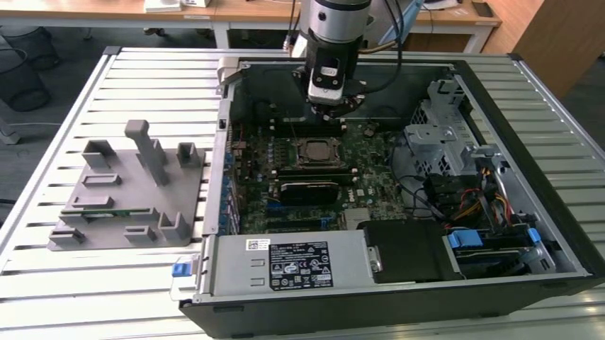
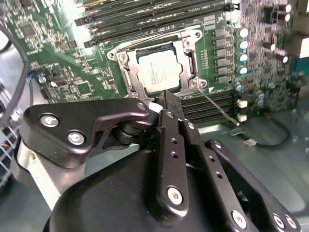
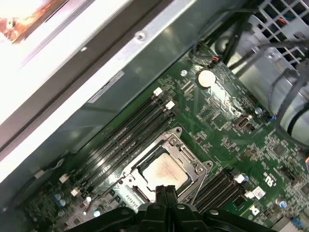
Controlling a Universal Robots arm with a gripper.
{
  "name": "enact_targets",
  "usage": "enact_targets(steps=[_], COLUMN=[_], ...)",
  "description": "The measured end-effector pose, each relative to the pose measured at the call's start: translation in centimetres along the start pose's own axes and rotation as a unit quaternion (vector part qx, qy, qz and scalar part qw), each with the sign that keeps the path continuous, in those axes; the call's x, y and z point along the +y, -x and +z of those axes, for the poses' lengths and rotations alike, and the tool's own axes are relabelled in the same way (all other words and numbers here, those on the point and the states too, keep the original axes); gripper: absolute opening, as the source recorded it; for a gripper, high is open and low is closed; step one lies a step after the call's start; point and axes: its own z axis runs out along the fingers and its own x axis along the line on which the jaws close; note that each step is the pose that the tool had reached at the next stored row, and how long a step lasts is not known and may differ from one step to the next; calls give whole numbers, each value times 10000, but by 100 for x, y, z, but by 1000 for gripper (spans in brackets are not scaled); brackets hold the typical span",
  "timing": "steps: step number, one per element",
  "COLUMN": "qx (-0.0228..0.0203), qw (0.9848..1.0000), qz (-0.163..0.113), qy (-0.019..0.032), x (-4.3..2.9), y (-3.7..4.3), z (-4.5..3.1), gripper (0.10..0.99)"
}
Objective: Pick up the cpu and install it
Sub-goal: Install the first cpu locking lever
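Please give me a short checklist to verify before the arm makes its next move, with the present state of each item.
1. The cpu lies inside the socket frame: ok, seen in both wrist views.
2. The cpu sits flat, not tilted: cannot tell for sure; it looks level.
3. The gripper holds nothing: ok, its fingertips are together with nothing between them.
4. The gripper is clear of the cpu: ok, it hangs above the socket's edge in the exterior view.
5. The memory slots beside the socket are free: ok.
6. The grey fixture on the table holds no cpu: ok.
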Motion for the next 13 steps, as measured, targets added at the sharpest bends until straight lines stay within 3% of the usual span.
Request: enact_targets(steps=[6, 10, 13], qx=[4, 6, 8], qw=[9985, 9959, 9930], qz=[-545, -906, -1183], qy=[-12, -21, -27], x=[0, 0, 0], y=[0, 0, 1], z=[8, 13, 16], gripper=[106, 106, 106])
